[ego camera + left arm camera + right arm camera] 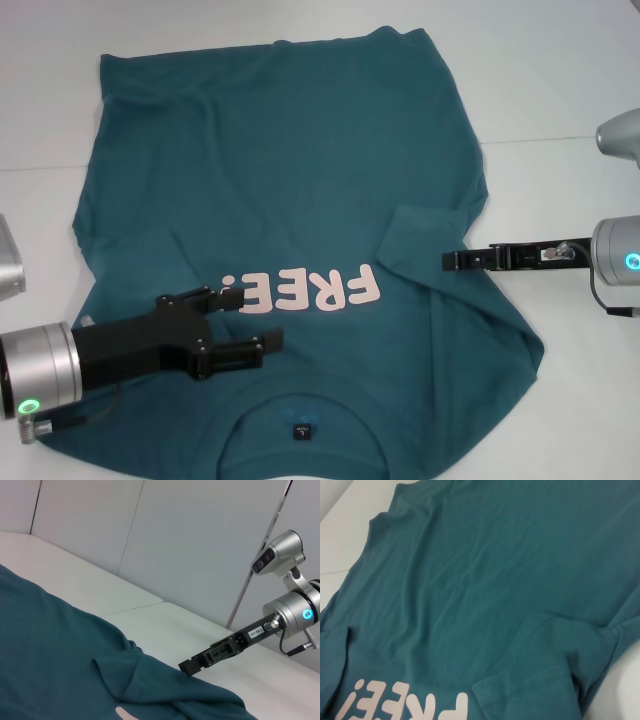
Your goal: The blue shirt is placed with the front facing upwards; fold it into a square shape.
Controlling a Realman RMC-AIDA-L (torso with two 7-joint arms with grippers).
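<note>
I am looking at one white desk (560,90) carrying one blue shirt (280,160), which is lying front up and taking up most of the surface, collar toward me and hem at the far side; I judge it is spread flat like this so the sides can be brought in first. Both sleeves are already lying folded inward over the body, the one on my right forming a flap (425,235) beside the pink lettering (300,290), one word, so the shirt is narrowing toward a rectangle. Two arms are working here. My left end effector (243,318) is hovering over the chest just beside the lettering, its fingers spread apart and pinching nothing. My right end effector (447,260) is reaching in edge-on at the folded sleeve's border; I cannot tell whether it is spread or pressed together. One small black label (303,432) is sitting at the neckline
</note>
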